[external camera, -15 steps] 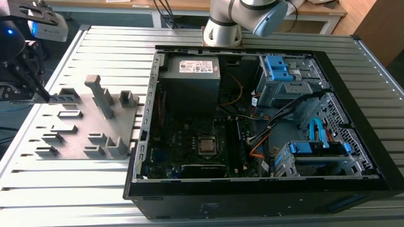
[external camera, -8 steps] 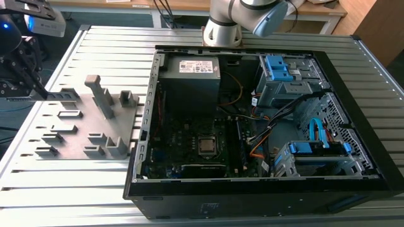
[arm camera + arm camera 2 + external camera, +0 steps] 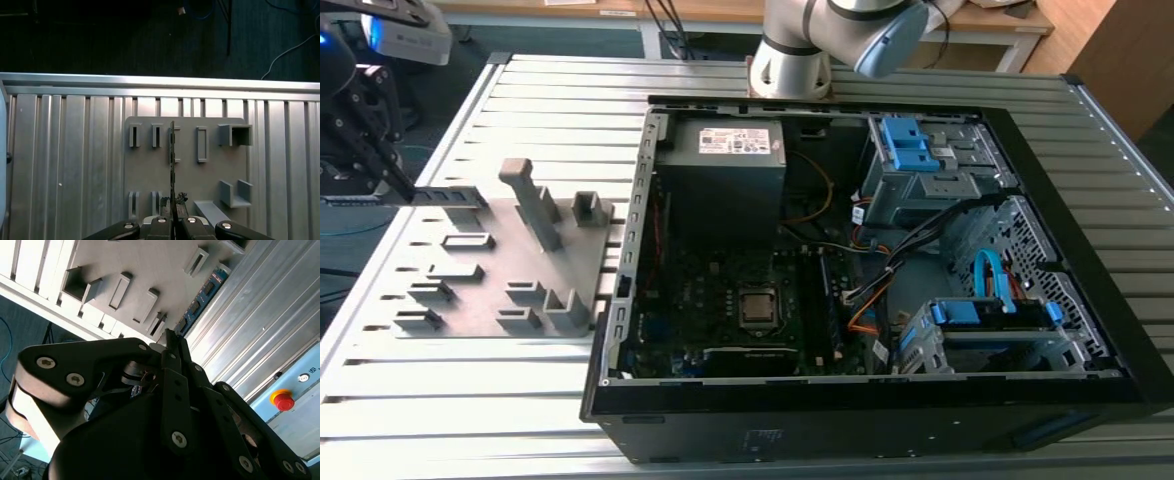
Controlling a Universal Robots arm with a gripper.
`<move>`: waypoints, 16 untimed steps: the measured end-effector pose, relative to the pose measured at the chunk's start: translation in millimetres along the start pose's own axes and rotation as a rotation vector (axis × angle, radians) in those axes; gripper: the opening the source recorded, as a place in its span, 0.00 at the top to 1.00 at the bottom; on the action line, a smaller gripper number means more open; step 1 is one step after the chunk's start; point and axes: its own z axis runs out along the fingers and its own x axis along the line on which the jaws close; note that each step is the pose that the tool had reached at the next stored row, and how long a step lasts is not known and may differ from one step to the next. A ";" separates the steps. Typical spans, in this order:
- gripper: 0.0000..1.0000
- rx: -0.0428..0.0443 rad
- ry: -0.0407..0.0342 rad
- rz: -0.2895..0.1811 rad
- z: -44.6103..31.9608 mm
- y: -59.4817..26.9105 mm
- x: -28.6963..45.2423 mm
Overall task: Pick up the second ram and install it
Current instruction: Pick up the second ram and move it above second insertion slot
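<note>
While it hangs over the grey fixture [image 3: 210, 172], the tool [image 3: 173, 207] is clamped on the second ram [image 3: 172, 150].

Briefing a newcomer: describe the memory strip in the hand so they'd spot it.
Find the grey fixture plate on the ribbed metal table. The second ram is the thin dark strip across it, clamped in the hand; neighbouring ribs are grey.

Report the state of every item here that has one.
second ram: gripped near its middle, held above the grey fixture.
end effector: shut on the second ram.
computer case: lying on its side, open, interior exposed.
</note>
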 end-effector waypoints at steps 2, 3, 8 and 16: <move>0.86 0.0001 -0.0001 0.000 -2.5 0.1 -0.2; 0.86 0.0001 -0.0001 0.000 -3.8 0.2 -0.3; 0.86 0.0001 0.0000 0.000 -10.7 0.6 -1.0; 0.86 0.0000 -0.0001 0.000 -24.6 1.3 -2.2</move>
